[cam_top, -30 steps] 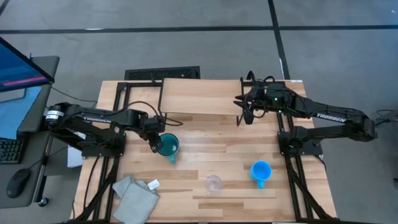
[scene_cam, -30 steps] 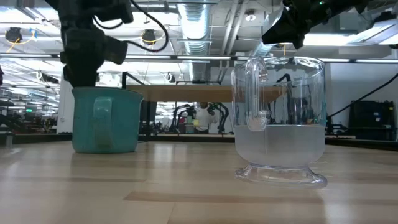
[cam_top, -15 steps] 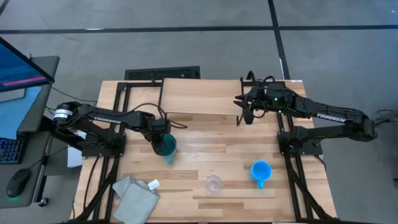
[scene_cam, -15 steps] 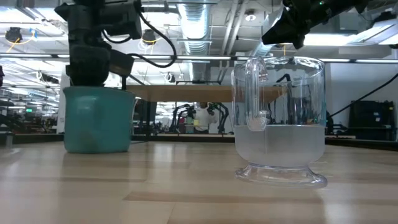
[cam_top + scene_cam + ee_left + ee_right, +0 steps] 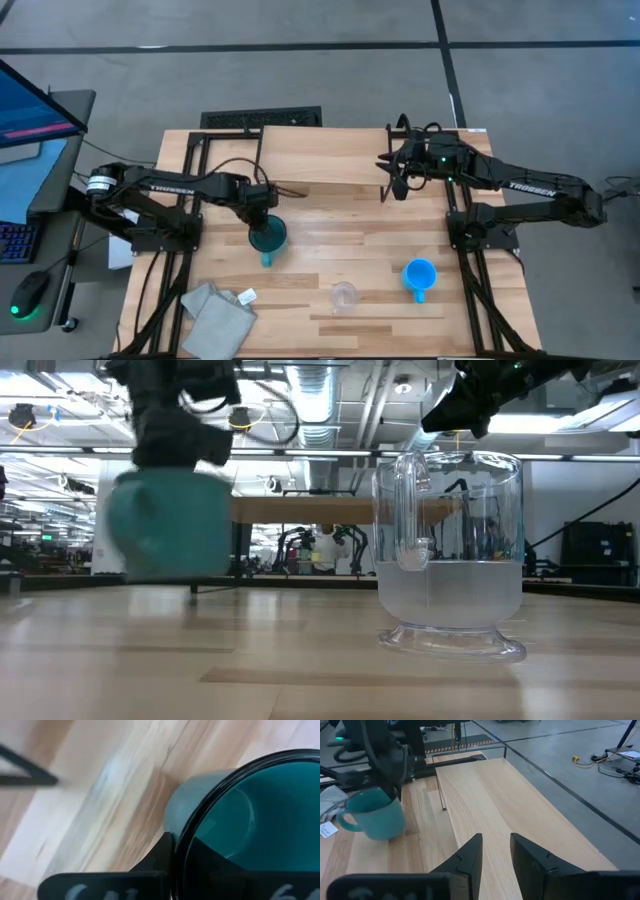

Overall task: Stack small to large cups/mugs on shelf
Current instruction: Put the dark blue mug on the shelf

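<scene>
Your left gripper [image 5: 262, 203] is clamped on the rim of the teal mug [image 5: 267, 237], one finger inside the mug and one outside, and the low view shows the mug [image 5: 165, 525] lifted clear of the table [image 5: 330, 265]. It hangs over the left-centre of the table, just in front of the shelf [image 5: 325, 155], with its handle pointing toward the near edge. The blue mug [image 5: 419, 274] stands on the table at the near right, and the clear cup [image 5: 344, 295] stands near the front edge, to the left of the blue mug. A grey cloth [image 5: 217, 314] lies at the near left corner. Your right gripper [image 5: 392, 180] waits over the right end of the shelf, its fingers [image 5: 468, 854] slightly apart and holding nothing.
</scene>
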